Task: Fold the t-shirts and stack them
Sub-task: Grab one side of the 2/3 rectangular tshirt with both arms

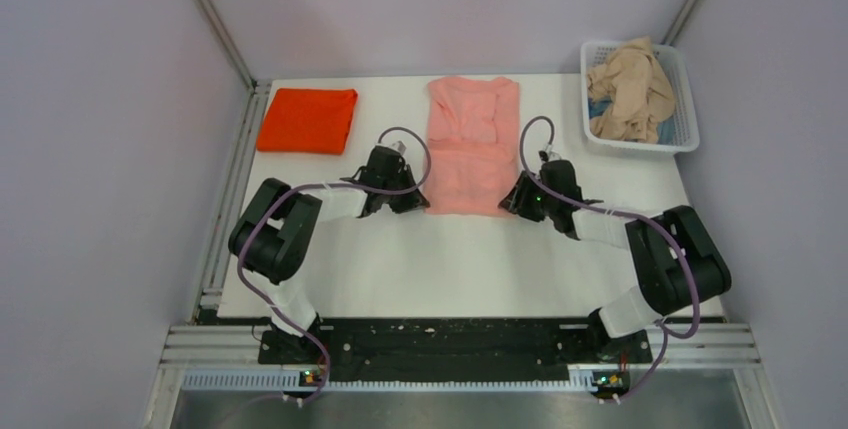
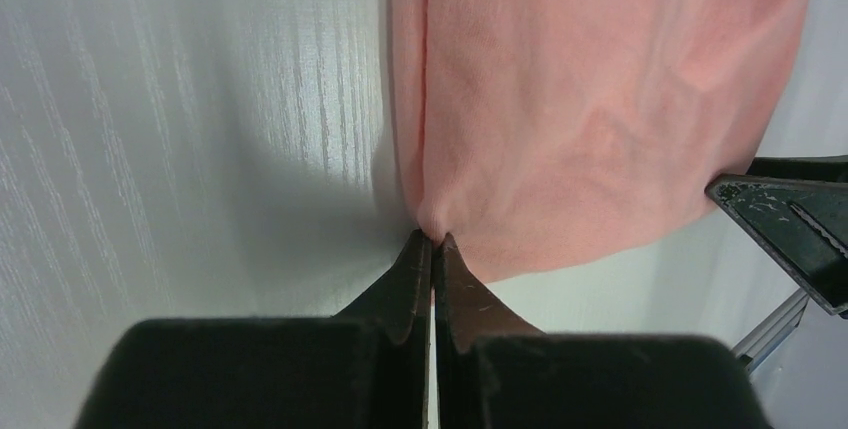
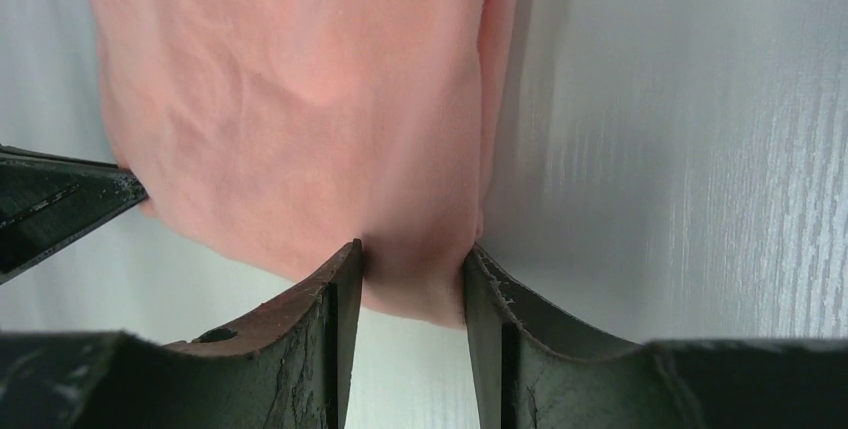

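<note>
The salmon-pink t-shirt [image 1: 472,144] lies flat in the middle of the table [image 1: 450,269], partly folded into a long strip that runs from the far edge toward the arms. The left gripper [image 1: 418,203] sits at the shirt's near left corner. In the left wrist view its jaws are pressed together, and the cloth puckers where the corner's edge is pinched at their tips. The right gripper [image 1: 511,203] sits at the near right corner. Its jaws stand partly apart with the corner between them, touching both inner faces; they do not clamp it yet. The orange-red t-shirt [image 1: 307,120] lies folded at the far left. The beige t-shirt [image 1: 630,89] is bunched in the white basket [image 1: 686,99] at the far right.
</note>
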